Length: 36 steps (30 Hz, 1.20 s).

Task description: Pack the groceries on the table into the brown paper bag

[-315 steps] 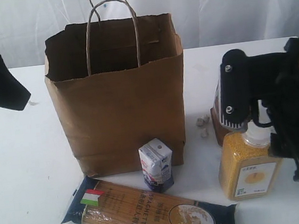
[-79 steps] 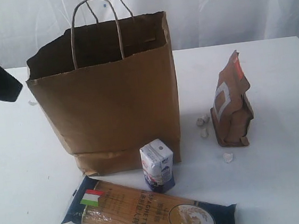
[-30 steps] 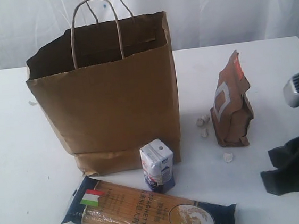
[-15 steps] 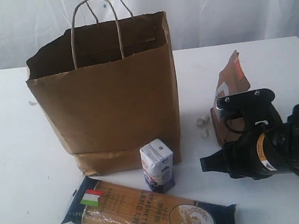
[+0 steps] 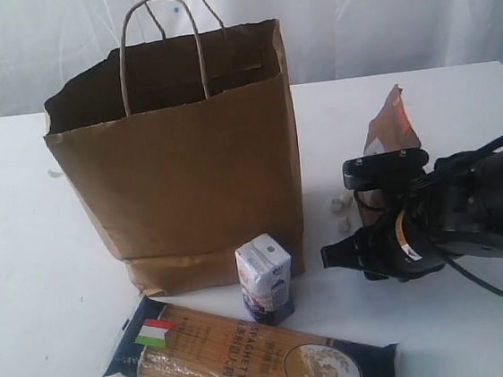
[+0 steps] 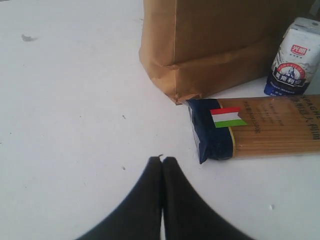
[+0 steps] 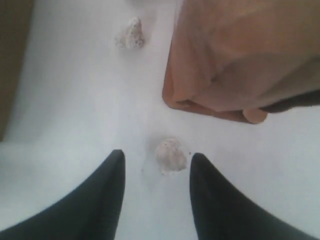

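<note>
**Kraft-brown paper bag with twisted loop handles upright, three groceries outside it**

Standing on the large plain white table, mouth open upward, left of the surface's middle and short of its far edge. Inside dark, contents not to be made out.

Small white-purple carton upright at the bag's front right corner, touching it or just beside it; cannot tell which. Long spaghetti packet with dark blue ends and a small Italian flag label lying flat and slanted toward the near edge, in front of bag and carton, flag end near the bag's front left corner.

Brown stand-up pouch with an orange-red patch near its top upright toward the right edge, well apart from the bag, lower half hidden behind the right arm in the exterior view. Small whitish lumps scattered on the surface between bag and pouch.

Right gripper low over the table just beside the pouch's base, pointing toward the bag. Black fingers spread apart and holding nothing, one whitish lump lying on the surface between the tips.

Left gripper outside the exterior view; in its wrist view above bare surface, off the flag end of the spaghetti packet. Fingers pressed together, nothing between them.
</note>
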Motion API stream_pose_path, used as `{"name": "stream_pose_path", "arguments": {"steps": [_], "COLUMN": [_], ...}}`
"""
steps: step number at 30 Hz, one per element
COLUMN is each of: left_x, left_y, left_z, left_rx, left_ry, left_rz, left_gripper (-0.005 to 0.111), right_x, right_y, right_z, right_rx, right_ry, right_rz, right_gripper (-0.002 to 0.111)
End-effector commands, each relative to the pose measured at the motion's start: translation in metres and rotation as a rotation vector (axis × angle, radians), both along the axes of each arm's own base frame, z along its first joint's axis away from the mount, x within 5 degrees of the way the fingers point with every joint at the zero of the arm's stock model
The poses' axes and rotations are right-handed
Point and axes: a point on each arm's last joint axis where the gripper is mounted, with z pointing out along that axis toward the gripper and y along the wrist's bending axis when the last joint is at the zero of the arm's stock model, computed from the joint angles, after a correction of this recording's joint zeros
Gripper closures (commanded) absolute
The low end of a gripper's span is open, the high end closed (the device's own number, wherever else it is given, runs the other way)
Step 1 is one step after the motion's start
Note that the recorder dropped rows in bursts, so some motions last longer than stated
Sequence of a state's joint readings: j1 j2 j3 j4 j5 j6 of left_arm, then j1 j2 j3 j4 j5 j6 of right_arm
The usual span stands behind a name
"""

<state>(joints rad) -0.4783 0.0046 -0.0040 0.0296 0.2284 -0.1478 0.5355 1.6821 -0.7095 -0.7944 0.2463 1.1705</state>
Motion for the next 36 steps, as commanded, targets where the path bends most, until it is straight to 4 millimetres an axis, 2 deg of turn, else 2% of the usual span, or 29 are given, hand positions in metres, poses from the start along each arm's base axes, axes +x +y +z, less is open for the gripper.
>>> {"name": "stream_pose_path", "arguments": {"steps": [1,7,15,20,22,25,30,36], "left_x": [0.000,0.000,0.000,0.000,0.000,0.001,0.001,0.001], "left_y": [0.000,0.000,0.000,0.000,0.000,0.000,0.000,0.000], "left_z": [-0.001,-0.001,-0.001,-0.001,0.000,0.001,0.001,0.001], "left_rx": [-0.008,-0.008,-0.008,-0.008,-0.011,-0.017,-0.017,-0.017], "left_ry": [-0.001,-0.001,-0.001,-0.001,-0.008,-0.018,-0.020,-0.020], "left_rz": [0.005,0.005,0.005,0.005,0.006,0.006,0.006,0.006], "left_gripper": [0.107,0.107,0.107,0.107,0.107,0.107,0.107,0.107], "right_x": [0.008,0.010,0.010,0.008,0.004,-0.006,-0.032,-0.055], "right_y": [0.001,0.002,0.001,-0.003,-0.003,0.003,0.015,0.008], "right_z": [-0.008,-0.017,-0.017,-0.005,0.006,0.032,0.088,0.162], "right_rx": [-0.024,-0.042,-0.061,-0.094,-0.120,-0.129,-0.017,0.151], "right_ry": [0.015,0.037,0.039,0.018,-0.004,-0.070,-0.231,-0.440], "right_rz": [-0.004,0.003,0.004,0.016,0.036,0.086,0.172,0.169], "right_gripper": [0.069,0.070,0.100,0.102,0.102,0.102,0.102,0.102]}}
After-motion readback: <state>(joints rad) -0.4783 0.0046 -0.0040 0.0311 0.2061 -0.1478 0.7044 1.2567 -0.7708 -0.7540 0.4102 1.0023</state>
